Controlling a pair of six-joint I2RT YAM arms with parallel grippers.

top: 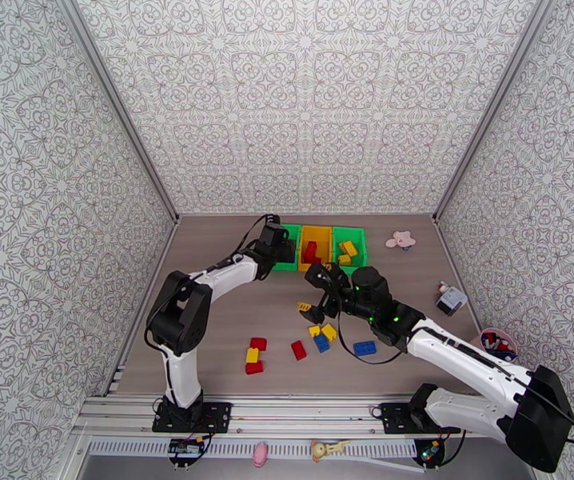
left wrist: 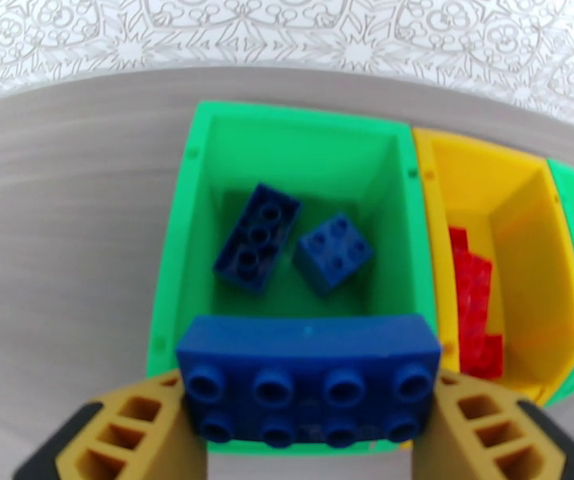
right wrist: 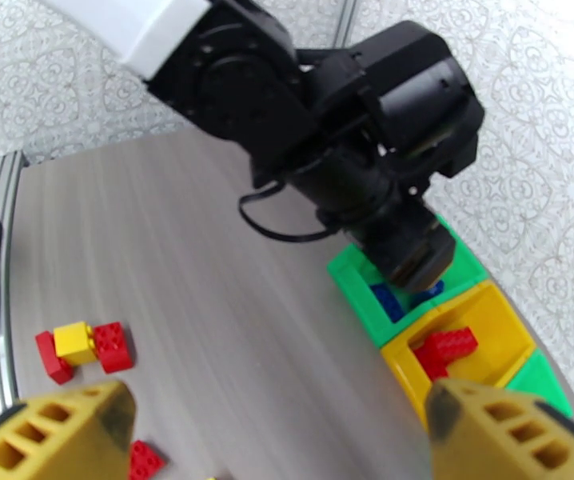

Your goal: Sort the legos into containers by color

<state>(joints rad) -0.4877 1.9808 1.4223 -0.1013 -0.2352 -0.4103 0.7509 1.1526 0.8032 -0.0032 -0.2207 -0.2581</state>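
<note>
Grip check: long blue brick [left wrist: 309, 358], hard light plastic with slick flat sides, pinched end to end by left gripper [left wrist: 311, 418], hanging over near rim of left green bin [left wrist: 171, 258]; two blue bricks [left wrist: 257, 238] lie inside. Bin walls thin, yellow bin [left wrist: 519, 210] joined alongside holds red bricks [left wrist: 471, 298]. Right gripper [right wrist: 279, 430] spread wide, empty, above table [right wrist: 207, 258]; some loose legos [top: 299, 350] touching in clusters, bare room around only a few, flat sides best for pinching
</note>
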